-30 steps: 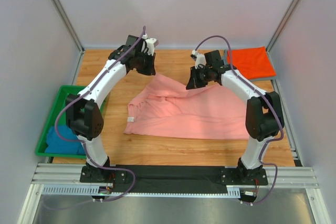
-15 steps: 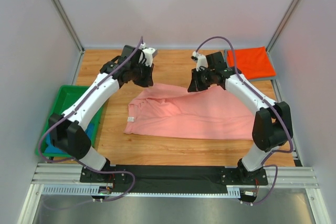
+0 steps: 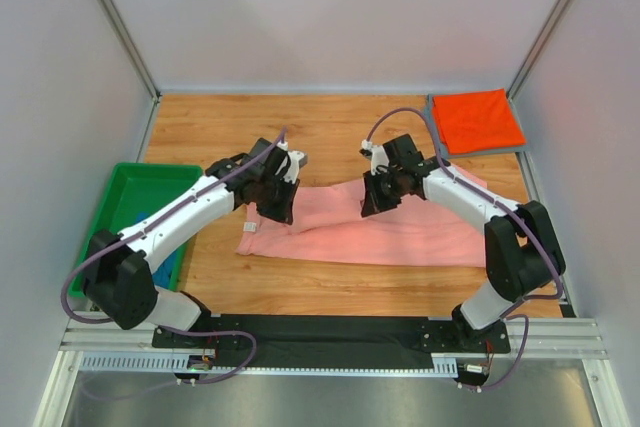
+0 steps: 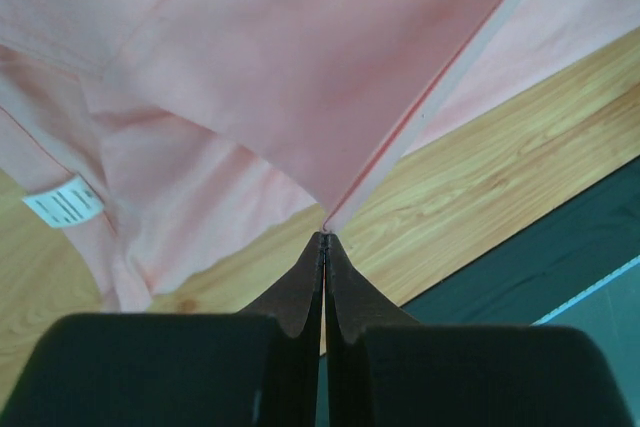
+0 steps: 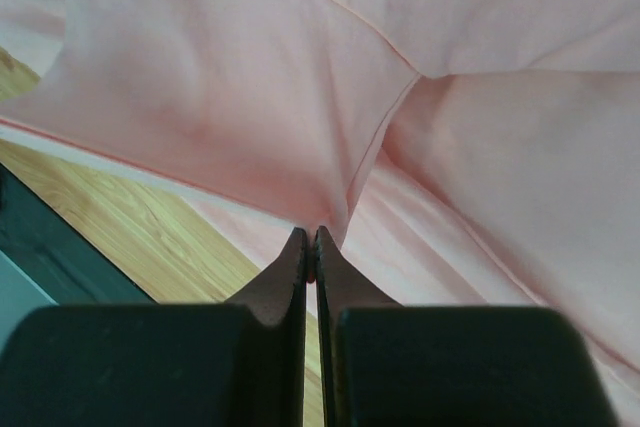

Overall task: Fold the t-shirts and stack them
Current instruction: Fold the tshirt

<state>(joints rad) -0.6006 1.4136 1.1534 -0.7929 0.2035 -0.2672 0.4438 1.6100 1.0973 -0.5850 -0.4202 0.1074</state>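
The salmon-pink t-shirt [image 3: 400, 232] lies across the middle of the wooden table, its far edge folded toward the near edge. My left gripper [image 3: 281, 209] is shut on its hem at the left; the cloth [image 4: 300, 77] hangs from the pinched fingertips in the left wrist view. My right gripper [image 3: 369, 206] is shut on the shirt's edge at the middle; the cloth [image 5: 250, 97] drapes from its tips in the right wrist view. A folded orange-red t-shirt [image 3: 477, 119] lies at the back right. A teal-blue t-shirt [image 3: 170, 252] shows partly in the bin. The grey t-shirt shows under the orange-red one.
A green plastic bin [image 3: 125, 197] stands at the left edge of the table. A white label [image 4: 63, 201] shows on the pink shirt. A black strip [image 3: 330, 327] runs along the near table edge. Grey walls enclose the space.
Both grippers have moved from the far side of the table toward the near edge, pulling the pink shirt's far edge over itself. The shirt now lies narrower.
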